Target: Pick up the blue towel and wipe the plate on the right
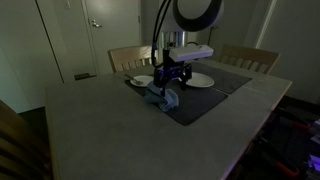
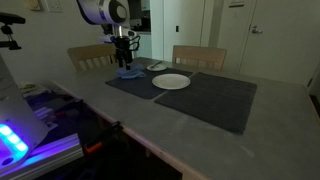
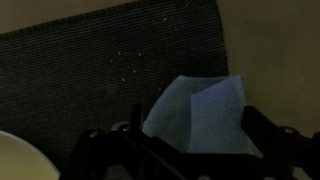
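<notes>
On the dark placemat, near edge of the wrist view: gripper (image 3: 185,150) low over the cloth, its dark finger frames either side of it.
Claw state: fingers flank the towel and it shows between them; fully open, so the towel is not pinched.
Blue towel (image 3: 198,112): crumpled on the placemat (image 3: 90,80), one corner peaked toward the far right of the wrist view; long axis roughly diagonal, near-left to far-right.
Towel, exterior views: small blue heap (image 1: 163,96) directly under the gripper (image 1: 170,78); same at (image 2: 128,72).
Step in hand: the pick-up, judging by the claw still above the towel.
Plates: one close by the towel (image 1: 142,80), one beyond (image 1: 199,79); pale rim at near left in wrist view.
Next move calls for: secure grip, lift, carry to the right-hand plate (image 2: 171,82), press down and sweep.
</notes>
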Robot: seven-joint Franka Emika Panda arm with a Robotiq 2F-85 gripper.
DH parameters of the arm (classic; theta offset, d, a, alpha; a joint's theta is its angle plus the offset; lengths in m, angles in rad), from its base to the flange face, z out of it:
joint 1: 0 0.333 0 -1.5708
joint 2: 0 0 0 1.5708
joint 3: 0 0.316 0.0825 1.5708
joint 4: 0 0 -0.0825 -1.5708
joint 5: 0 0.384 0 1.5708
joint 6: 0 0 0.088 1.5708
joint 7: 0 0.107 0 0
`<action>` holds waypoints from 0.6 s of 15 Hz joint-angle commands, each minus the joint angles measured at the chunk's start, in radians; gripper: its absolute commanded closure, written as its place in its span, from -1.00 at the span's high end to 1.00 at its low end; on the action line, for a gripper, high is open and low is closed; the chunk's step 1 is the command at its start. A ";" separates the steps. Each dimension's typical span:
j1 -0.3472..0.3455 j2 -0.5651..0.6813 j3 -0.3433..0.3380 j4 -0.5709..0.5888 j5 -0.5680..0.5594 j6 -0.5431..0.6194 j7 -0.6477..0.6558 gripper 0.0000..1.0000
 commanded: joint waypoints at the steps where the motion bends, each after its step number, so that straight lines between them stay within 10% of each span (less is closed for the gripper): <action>1: 0.026 0.034 -0.021 0.010 0.009 0.042 0.005 1.00; 9: 0.133 0.130 -0.156 0.024 -0.022 0.266 0.257 1.00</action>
